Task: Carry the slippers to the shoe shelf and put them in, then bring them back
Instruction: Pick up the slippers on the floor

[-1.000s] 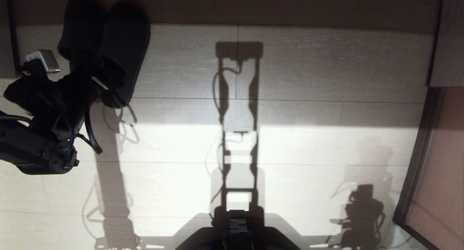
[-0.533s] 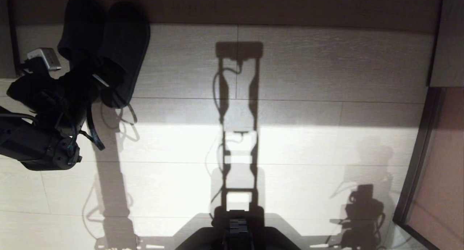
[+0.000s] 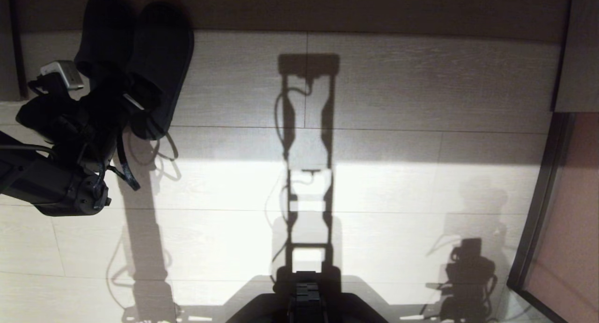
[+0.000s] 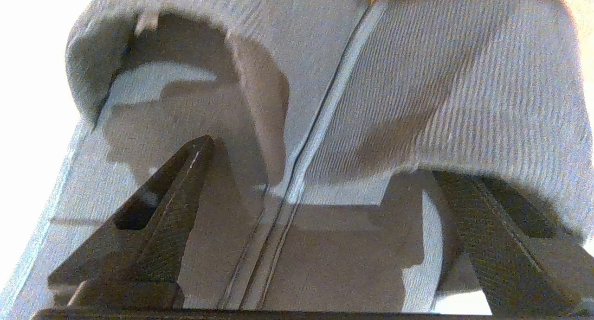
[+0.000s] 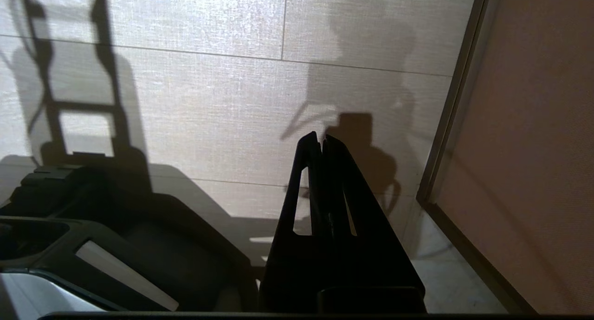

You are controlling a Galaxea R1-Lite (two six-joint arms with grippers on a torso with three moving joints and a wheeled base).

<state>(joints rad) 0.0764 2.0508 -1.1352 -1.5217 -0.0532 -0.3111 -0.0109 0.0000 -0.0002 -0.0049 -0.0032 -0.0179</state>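
The black slippers (image 3: 159,51) lie side by side on the floor at the far left, toes pointing away from me. My left gripper (image 3: 126,98) hangs over their heel ends, open. In the left wrist view the left gripper (image 4: 322,157) straddles the seam where the pair touch. One finger (image 4: 171,204) sits over the insole of one slipper (image 4: 278,41). The other finger (image 4: 492,227) reaches under the ribbed upper of the second slipper (image 4: 464,79). Nothing is pinched. My right gripper (image 5: 321,137) is parked low beside the base, shut and empty. The shoe shelf is out of view.
Pale floor tiles (image 3: 398,182) spread ahead, crossed by my own shadows. A dark band (image 3: 355,7) runs along the far edge. A dark-framed brownish panel (image 3: 571,220) stands at the right, and my base (image 3: 306,304) shows at the near edge.
My left arm has crept slightly forward and to the right over the heels of the slippers, its jaws staying open. The slippers and the right arm have not moved.
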